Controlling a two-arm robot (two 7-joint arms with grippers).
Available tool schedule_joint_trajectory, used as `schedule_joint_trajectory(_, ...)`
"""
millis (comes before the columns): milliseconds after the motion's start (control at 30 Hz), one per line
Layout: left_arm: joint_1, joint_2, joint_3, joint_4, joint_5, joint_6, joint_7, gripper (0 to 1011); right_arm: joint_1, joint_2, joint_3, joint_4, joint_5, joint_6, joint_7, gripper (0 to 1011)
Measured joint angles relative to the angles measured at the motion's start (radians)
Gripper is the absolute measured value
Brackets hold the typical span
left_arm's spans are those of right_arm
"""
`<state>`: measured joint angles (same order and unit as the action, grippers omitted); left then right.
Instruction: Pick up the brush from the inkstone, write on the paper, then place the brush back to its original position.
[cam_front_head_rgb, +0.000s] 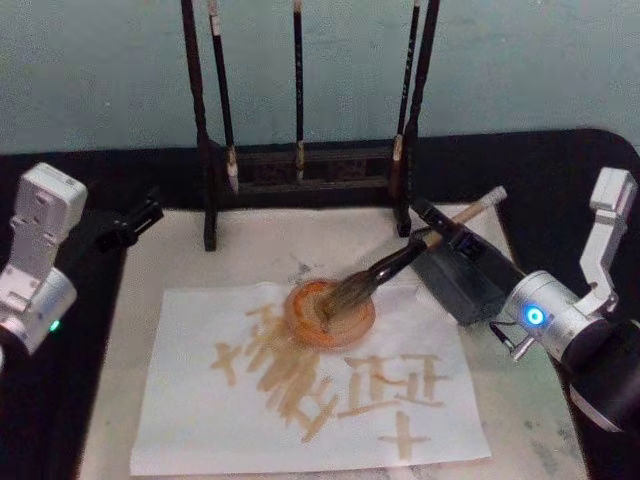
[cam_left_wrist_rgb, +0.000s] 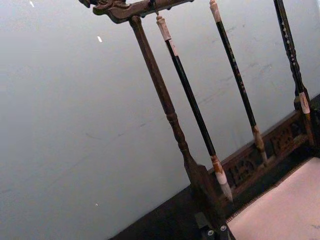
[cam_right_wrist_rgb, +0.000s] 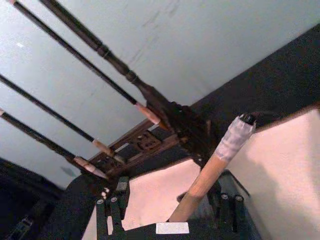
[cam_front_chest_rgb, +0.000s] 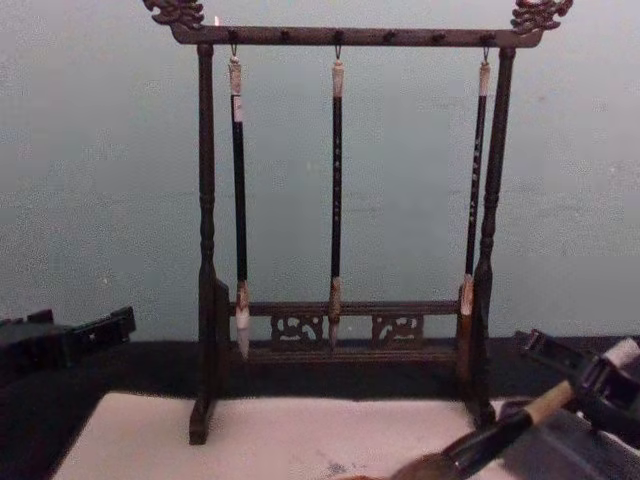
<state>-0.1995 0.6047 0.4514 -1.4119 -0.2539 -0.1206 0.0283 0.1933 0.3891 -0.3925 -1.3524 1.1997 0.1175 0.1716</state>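
Your right gripper (cam_front_head_rgb: 447, 232) is open around the brush (cam_front_head_rgb: 400, 262) at its tan upper shaft, right over the inkstone (cam_front_head_rgb: 462, 278) near the tabletop's right edge. The bristles are down in a round orange dish (cam_front_head_rgb: 330, 312) sitting on the paper (cam_front_head_rgb: 300, 400), which already carries brown strokes. You could be loading the bristles or finishing up with the brush; I can't tell which. Next, either write or leave the shaft lying across the inkstone. Your left gripper (cam_front_head_rgb: 140, 215) is parked at the left edge; it's open.
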Motion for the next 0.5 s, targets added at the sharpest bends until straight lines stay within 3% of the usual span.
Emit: schedule_joint_trajectory(500, 0.0, 0.0, 0.0, 0.0, 0.0, 0.0, 0.0, 1002, -0.071, 0.031, 0.02, -0.12, -0.018, 0.002, -0.156, 1000)
